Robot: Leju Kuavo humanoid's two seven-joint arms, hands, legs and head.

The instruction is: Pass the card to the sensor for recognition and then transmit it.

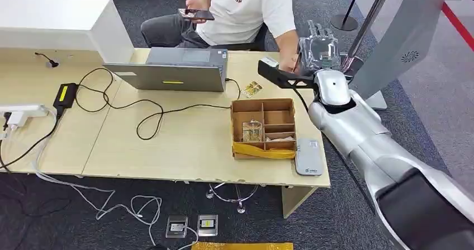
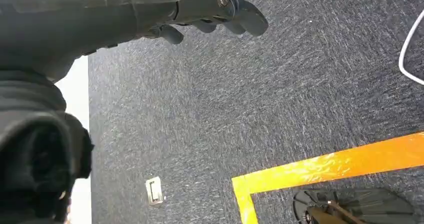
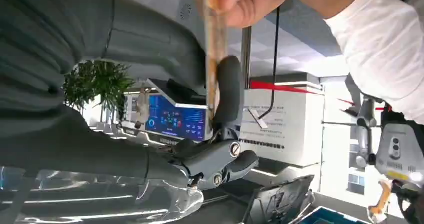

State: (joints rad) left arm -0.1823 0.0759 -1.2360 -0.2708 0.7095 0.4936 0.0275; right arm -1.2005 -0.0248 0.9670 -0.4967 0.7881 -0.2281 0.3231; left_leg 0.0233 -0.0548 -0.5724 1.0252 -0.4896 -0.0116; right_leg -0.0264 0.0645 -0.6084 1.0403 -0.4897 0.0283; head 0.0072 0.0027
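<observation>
A: What lay at the left of the head view?
B: On the table [image 1: 167, 144] there was a black adapter [image 1: 65, 95] with a black cable [image 1: 140, 107] running toward the grey laptop [image 1: 176, 71] in the upper middle.

A: And more to the right?
B: A loose card [image 1: 252, 88] lay just beside the laptop. Below it stood a cardboard box [image 1: 262, 128] with compartments, and the grey sensor [image 1: 308, 156] lay just beside the box, at the table edge.

A: Where was the right hand?
B: The right hand [image 1: 318, 48] was raised at the upper right of the frame, at the far table edge, near the seated person [image 1: 246, 9] in a white shirt.

A: Did it hold something?
B: Yes. In the right wrist view the card [image 3: 215, 58] stood edge-on between the thumb and a dark finger [image 3: 227, 91], so the hand pinched it. The person's hand [image 3: 245, 1] gripped the other end of the same card.

A: And the left hand?
B: The left hand [image 2: 200, 11] hung over the grey carpet [image 2: 250, 108], holding nothing, with its fingers loosely apart, near an orange tape line [image 2: 325, 166].
</observation>
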